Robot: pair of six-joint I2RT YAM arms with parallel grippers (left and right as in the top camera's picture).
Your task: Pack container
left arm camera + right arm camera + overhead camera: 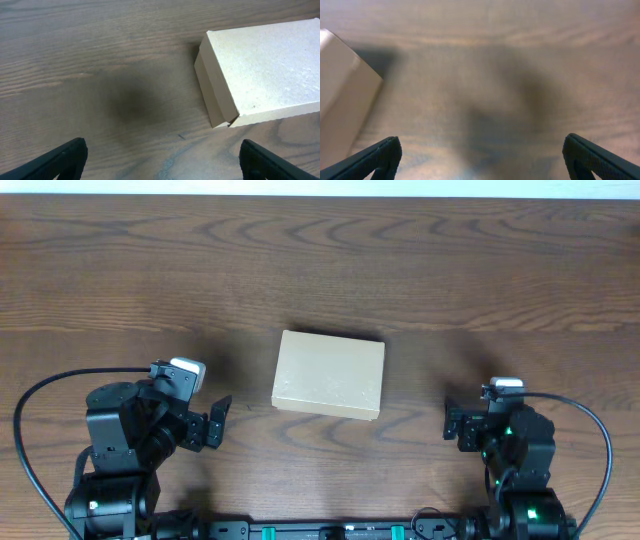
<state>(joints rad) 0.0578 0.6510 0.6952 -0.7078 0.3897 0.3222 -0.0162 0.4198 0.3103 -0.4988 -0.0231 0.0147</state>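
The container point(329, 374) is a small plain tan cardboard box with its flap lid shut, lying flat at the middle of the wooden table. It also shows at the right of the left wrist view point(260, 75) and at the left edge of the right wrist view point(342, 85). My left gripper point(215, 423) is open and empty, raised at the box's left front. My right gripper point(452, 423) is open and empty at the box's right front. No markers or tape roll are in view.
The dark wooden table point(320, 260) stretches far behind the box. Black cables point(40, 395) loop out from both arm bases near the front edge.
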